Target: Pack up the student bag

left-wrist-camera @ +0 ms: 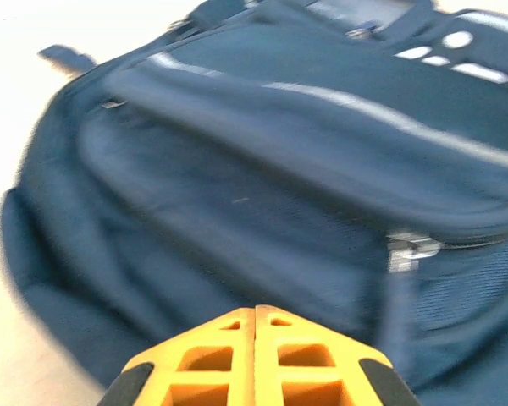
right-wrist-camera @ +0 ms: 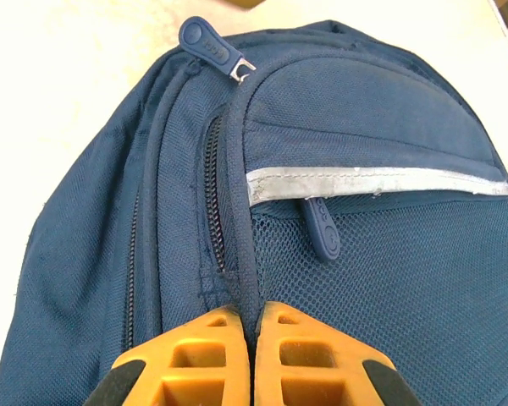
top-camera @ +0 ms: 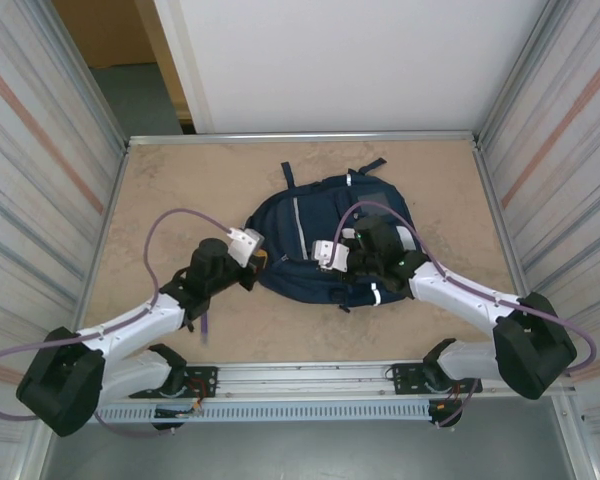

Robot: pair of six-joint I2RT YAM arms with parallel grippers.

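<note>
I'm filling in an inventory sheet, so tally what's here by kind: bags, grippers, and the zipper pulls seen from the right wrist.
Bags: 1, the student bag
Grippers: 2, the left gripper and the right gripper
Blue zipper pulls on the bag, right wrist view: 2
Total: 5

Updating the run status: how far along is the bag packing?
Done: the student bag lies flat on the table, and the zip along its side looks closed; contents are hidden. In hand: the right hand is shut, seemingly pinching the seam beside that zip; the left hand is shut, empty, at the bag's edge. Left: unclear; whether anything still needs packing cannot be told.
</note>
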